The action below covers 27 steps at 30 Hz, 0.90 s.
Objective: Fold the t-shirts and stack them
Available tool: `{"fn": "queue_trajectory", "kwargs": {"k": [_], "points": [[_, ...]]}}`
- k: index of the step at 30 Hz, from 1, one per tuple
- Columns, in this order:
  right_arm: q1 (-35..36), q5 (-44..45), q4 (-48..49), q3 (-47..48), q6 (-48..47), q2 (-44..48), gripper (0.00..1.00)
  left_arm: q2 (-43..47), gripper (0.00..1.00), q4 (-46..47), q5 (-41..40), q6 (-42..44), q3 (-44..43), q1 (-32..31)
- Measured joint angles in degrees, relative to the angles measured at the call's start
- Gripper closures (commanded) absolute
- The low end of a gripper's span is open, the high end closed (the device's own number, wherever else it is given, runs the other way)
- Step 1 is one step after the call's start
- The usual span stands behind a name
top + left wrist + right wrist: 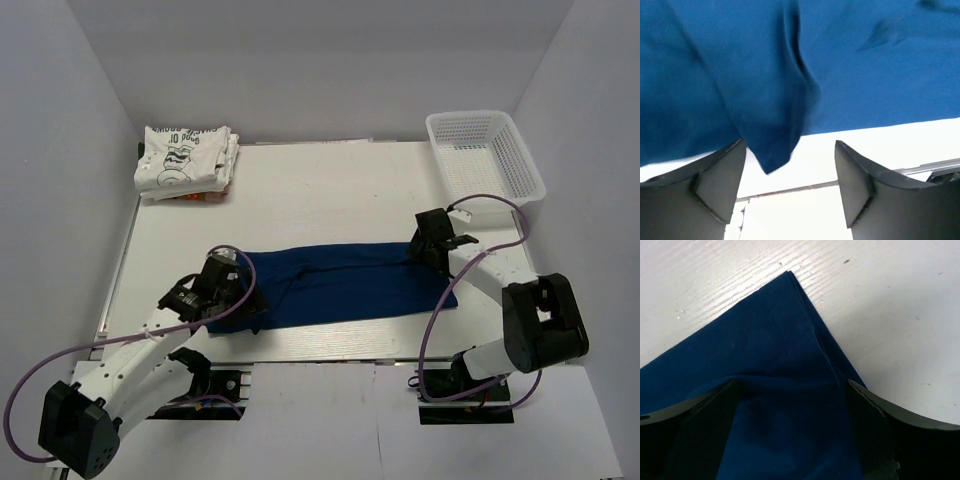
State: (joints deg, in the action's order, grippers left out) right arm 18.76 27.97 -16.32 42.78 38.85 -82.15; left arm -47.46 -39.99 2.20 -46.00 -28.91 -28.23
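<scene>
You have one dark navy t-shirt (pixel 350 285) in play. It lies folded into a long band running left to right across the near middle of the counter (pixel 330 200), flat apart from a few creases toward its left end. Your second group is the white printed t-shirts (pixel 185 160), folded and piled in a single stack at the far left corner of the counter, well apart from the navy one. A cartoon graphic and dark lettering face up on the top shirt. You cannot count exactly how many shirts are in that pile from the overhead view.

Two grippers sit at the band, one at each end. Your left gripper (pixel 240 292) is at the left end. In its wrist view the two fingers (pixel 715 185) stand wide apart, and a loose corner of blue cloth hangs between them without being pinched. Your right gripper (pixel 422 255) is over the right end. Its two fingers (pixel 700 430) are also spread wide, low over the cloth, with a folded corner of the shirt pointing away from them onto bare counter.

One white mesh basket (pixel 520 175) stands at the far right corner.
</scene>
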Motion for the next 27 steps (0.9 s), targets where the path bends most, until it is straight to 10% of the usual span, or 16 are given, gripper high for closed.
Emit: {"fn": "queue_trajectory", "kwargs": {"k": [3, 27], "points": [[0.1, 0.0, -1.0, 0.0, -0.6, 3.3, 0.1, -2.4, 0.0, -2.9, 0.3, -0.5, -1.0, -0.5], [4.3, -21.8, 10.1, 0.1, -12.4, -2.1, 0.1, -34.4, 0.0, 18.6, -12.2, 6.7, -13.0, -0.5]]}}
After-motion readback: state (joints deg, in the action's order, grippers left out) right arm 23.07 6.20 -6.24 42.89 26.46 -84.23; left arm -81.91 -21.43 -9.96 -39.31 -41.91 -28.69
